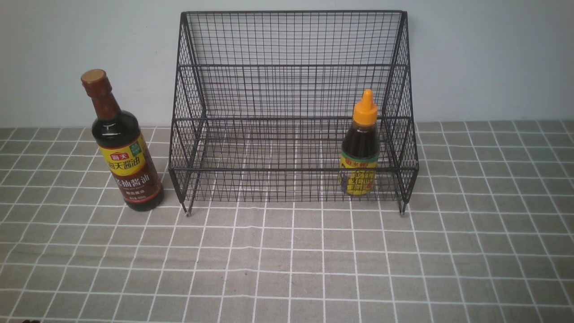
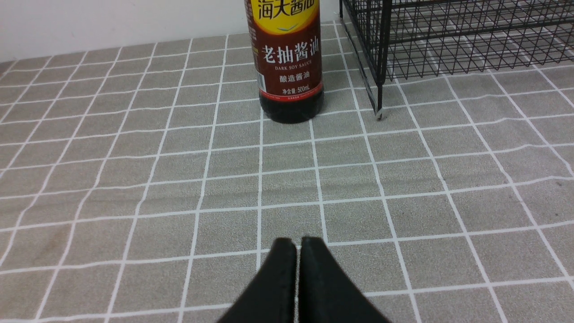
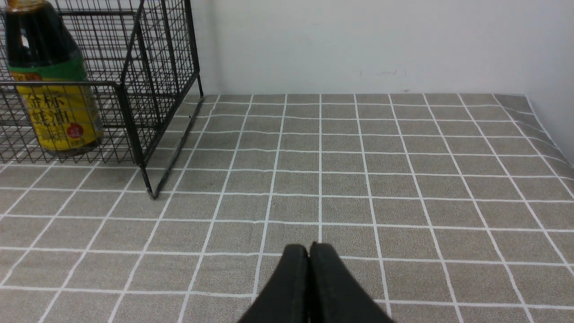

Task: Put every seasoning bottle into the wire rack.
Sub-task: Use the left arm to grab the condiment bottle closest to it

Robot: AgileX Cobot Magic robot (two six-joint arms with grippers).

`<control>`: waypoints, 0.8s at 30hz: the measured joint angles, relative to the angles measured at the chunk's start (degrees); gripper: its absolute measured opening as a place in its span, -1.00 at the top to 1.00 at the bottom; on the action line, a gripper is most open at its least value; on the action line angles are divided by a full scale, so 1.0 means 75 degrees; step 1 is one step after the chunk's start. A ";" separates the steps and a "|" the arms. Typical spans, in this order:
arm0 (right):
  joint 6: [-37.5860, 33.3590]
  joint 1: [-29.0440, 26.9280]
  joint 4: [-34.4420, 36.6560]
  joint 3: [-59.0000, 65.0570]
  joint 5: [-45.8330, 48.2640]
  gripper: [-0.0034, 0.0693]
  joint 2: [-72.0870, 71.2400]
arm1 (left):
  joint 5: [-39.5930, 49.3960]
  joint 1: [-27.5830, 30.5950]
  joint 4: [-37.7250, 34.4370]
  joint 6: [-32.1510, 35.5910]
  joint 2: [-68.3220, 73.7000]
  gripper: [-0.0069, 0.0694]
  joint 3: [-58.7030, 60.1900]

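The tall seasoning bottle (image 1: 123,148), with brown neck wrap and yellow-and-maroon label, stands upright on the cloth just left of the wire rack (image 1: 291,40). Its lower part shows in the left wrist view (image 2: 289,67), straight ahead of my left gripper (image 2: 298,242), which is shut and empty, well short of it. The short bottle (image 1: 360,150) with orange nozzle cap stands inside the rack's lower tier at the right end. It shows in the right wrist view (image 3: 51,94) behind the rack's wires (image 3: 134,85). My right gripper (image 3: 308,247) is shut and empty. Neither gripper shows in the front view.
A grey checked tablecloth (image 1: 287,260) covers the table. A pale wall (image 1: 489,58) stands right behind the rack. The cloth's right edge (image 3: 549,134) lies near a side wall. The rack's front foot (image 2: 380,114) stands close to the tall bottle.
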 joint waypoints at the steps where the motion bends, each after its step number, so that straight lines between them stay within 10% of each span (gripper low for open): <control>1: 0.0000 0.0000 0.0000 0.0000 0.0000 0.94 0.0000 | 0.0000 0.0000 0.0000 0.0000 0.0000 0.84 0.0000; 11: 0.0000 0.0000 0.0000 0.0000 0.0000 0.94 0.0000 | -0.0431 0.0000 -0.0177 -0.0095 0.0000 0.84 0.0031; 24: 0.0000 0.0000 0.0000 0.0000 0.0000 0.94 0.0000 | -0.5960 0.0000 -0.1963 -0.0402 0.0330 0.84 -0.0012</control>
